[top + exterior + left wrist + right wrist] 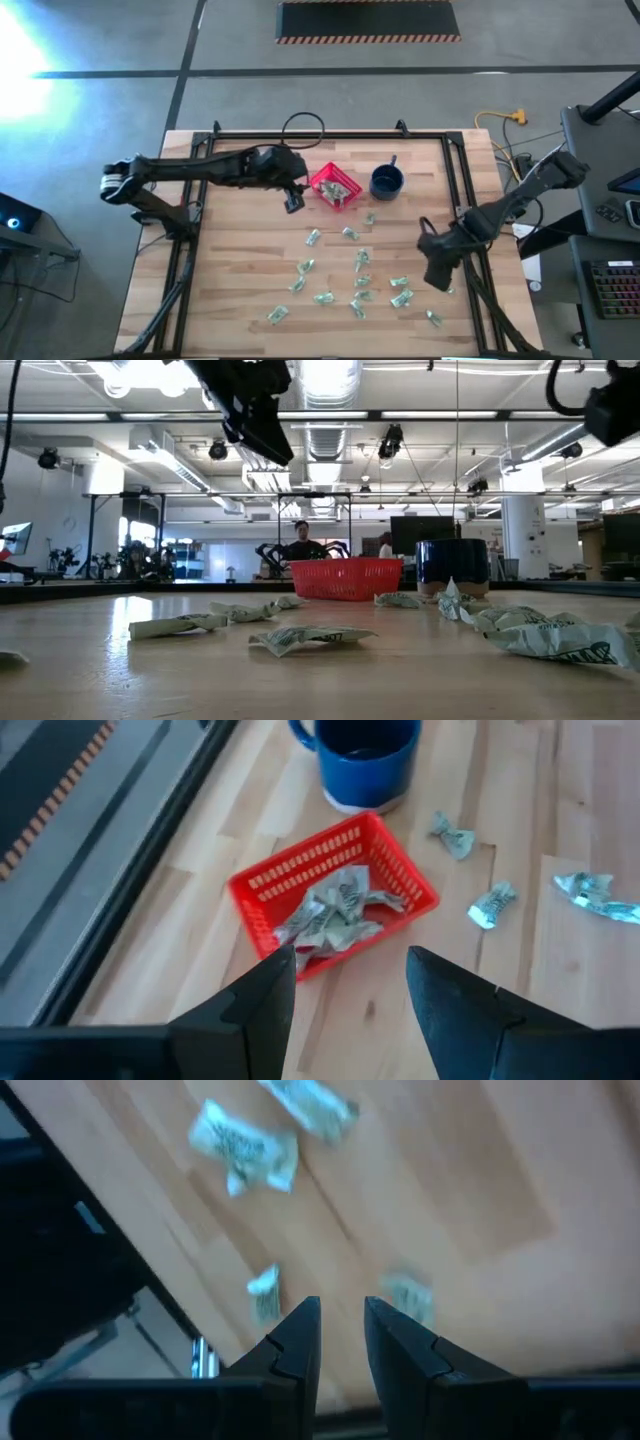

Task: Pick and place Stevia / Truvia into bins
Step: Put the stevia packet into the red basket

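Observation:
The red basket [335,187] stands on the table's far middle, with several pale green and white sachets [335,910] heaped in it. Many more sachets [361,260] lie flat and scattered over the table's near half. My left gripper [350,980] hangs open in the air just left of the basket [400,870], nothing between its fingers. My right gripper [342,1330] hovers above the table's right side [437,275], near two loose sachets [265,1290]. Its fingers stand a narrow gap apart, and bare wood shows between them.
A dark blue mug [386,181] stands right of the basket, close to it. A black frame rail [462,190] runs along the table's right side beside my right arm. Loose sachets [493,905] lie near the basket's right side. A person shows in the room behind [302,532].

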{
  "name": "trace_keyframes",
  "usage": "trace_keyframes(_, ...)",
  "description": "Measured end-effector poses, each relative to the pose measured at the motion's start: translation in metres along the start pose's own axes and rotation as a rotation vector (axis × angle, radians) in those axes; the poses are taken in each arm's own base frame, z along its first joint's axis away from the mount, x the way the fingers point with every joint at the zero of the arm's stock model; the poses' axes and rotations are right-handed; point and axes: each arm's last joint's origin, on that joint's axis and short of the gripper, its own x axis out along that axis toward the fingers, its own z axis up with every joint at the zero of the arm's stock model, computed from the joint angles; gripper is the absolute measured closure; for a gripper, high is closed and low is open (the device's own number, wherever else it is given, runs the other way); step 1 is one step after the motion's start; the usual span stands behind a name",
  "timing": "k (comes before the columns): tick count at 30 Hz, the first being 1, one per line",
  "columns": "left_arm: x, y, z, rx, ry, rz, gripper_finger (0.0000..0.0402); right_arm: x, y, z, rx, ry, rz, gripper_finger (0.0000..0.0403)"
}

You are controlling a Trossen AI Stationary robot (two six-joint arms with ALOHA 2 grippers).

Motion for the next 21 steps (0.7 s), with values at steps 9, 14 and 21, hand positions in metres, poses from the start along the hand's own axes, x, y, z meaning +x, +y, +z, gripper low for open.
trace_keyframes(9, -0.005, 0.002, -0.014, 0.000, 0.001, 0.024, 0.0226, 0.009, 0.010, -0.035, 0.125, 0.073, -0.015, 0.0317)
trace_keyframes(14, -0.003, 0.002, -0.013, -0.001, -0.013, 0.024, 0.0226, 0.013, 0.009, -0.039, 0.107, -0.043, -0.042, 0.0275)
trace_keyframes(21, -0.002, 0.002, -0.011, -0.004, -0.028, 0.023, 0.0226, 0.039, 0.003, -0.036, 0.098, -0.044, -0.178, 0.0229)
